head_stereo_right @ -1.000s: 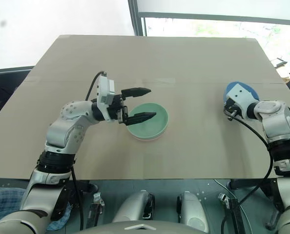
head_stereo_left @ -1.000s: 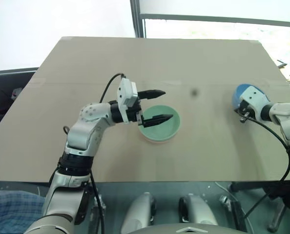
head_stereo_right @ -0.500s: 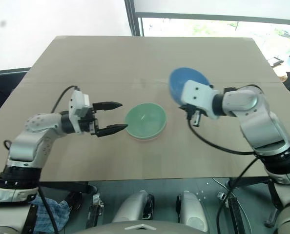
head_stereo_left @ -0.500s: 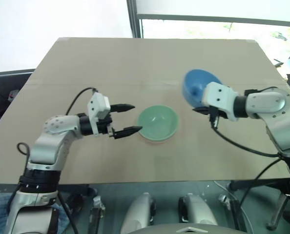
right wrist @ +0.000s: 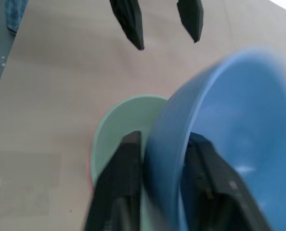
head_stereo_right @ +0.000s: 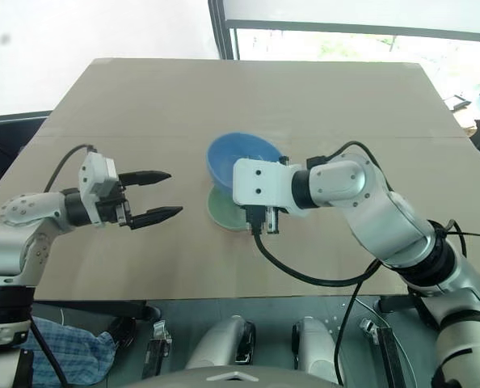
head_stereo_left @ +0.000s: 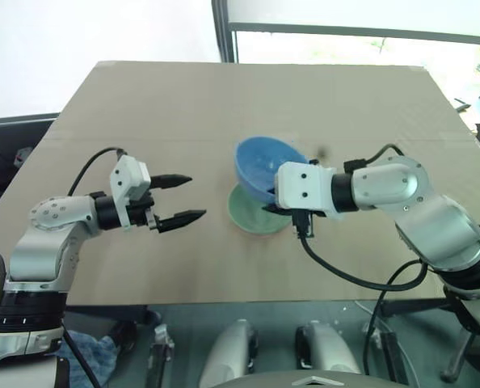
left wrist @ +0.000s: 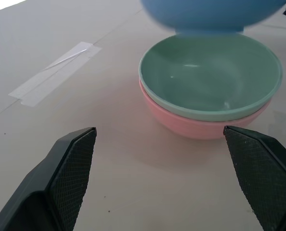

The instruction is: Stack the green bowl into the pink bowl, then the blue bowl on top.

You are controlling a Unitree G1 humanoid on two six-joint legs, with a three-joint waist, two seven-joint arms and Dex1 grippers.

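The right gripper [right wrist: 162, 159] has its two black fingers set on either side of the blue bowl's [head_stereo_left: 264, 166] rim, one finger outside the wall and one inside, so the bowl sits between them; whether they press it firmly I cannot tell. In the head views that gripper sits just right of the frame's centre, and the blue bowl hangs tilted off its left end, mouth turned up and toward the far side of the table [head_stereo_left: 224, 97]. Directly below and slightly nearer the camera lies the green bowl [left wrist: 210, 77], nested upright inside the pink bowl [left wrist: 201, 126], of which a salmon band shows under the green rim. Both nested bowls are empty, and so is the blue one. The blue bowl overlaps the far edge of the stack in the picture, raised above it rather than seated in it. Over in the left half of the frame the left gripper [head_stereo_left: 179, 198] is empty, its fingers spread wide apart and pointing toward the stack, with bare cardboard-coloured tabletop between its tips and the bowls.
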